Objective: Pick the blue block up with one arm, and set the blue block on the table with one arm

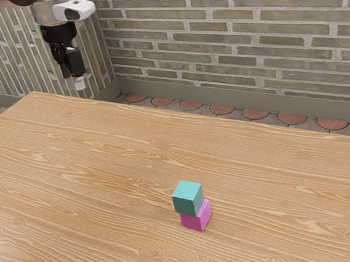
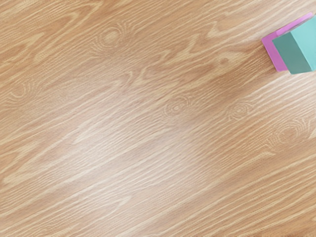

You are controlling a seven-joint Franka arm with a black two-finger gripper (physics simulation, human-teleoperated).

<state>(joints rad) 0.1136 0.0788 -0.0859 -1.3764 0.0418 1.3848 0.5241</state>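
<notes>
Resting on pink block (image 1: 194, 221): blue block (image 1: 187, 197); table (image 1: 94, 180) beneath both.

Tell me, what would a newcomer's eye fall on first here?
Probably the teal block stacked on a magenta block, their bright colours standing out against the wooden table. Next, the black gripper hanging at the exterior view's upper left, before the brick wall.

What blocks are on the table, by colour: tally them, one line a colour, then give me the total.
Teal-blue block: 1
Pink block: 1
Total: 2 blocks
</notes>
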